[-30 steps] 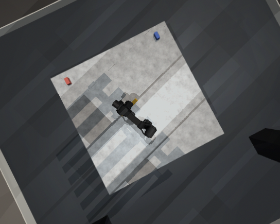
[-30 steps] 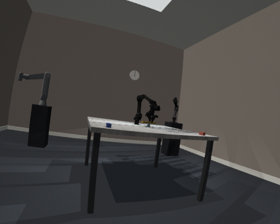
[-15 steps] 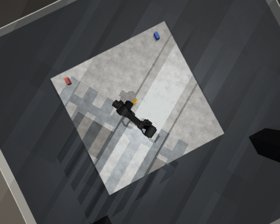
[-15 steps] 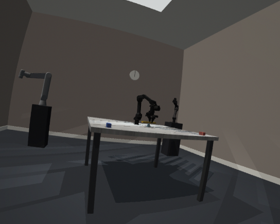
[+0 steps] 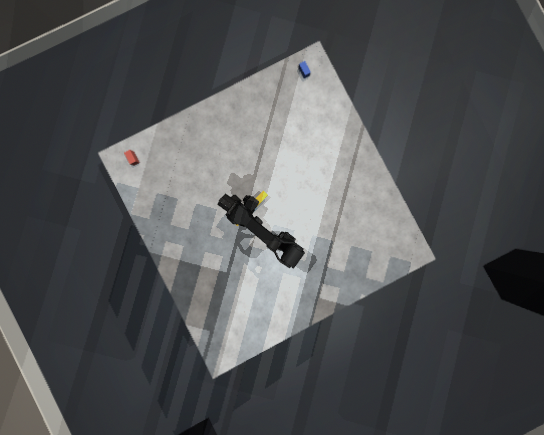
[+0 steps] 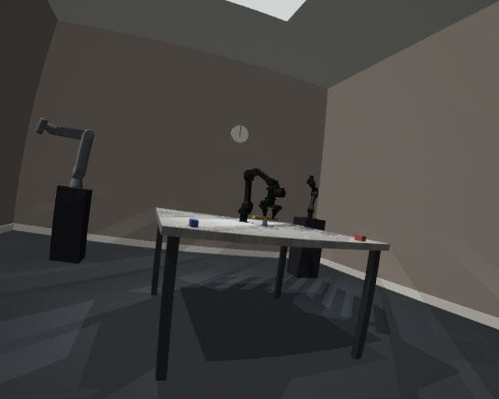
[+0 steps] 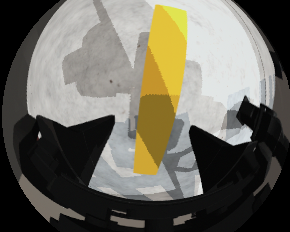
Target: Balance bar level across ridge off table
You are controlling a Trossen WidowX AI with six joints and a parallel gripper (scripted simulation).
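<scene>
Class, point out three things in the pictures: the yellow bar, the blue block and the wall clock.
Yellow bar [image 5: 262,198] [image 6: 259,217] [image 7: 162,90]: top, exterior, wrist; its visible surface.
Blue block [image 5: 304,69] [image 6: 194,223]: top, exterior; its body.
Wall clock [image 6: 237,135]: exterior; its face.
</scene>
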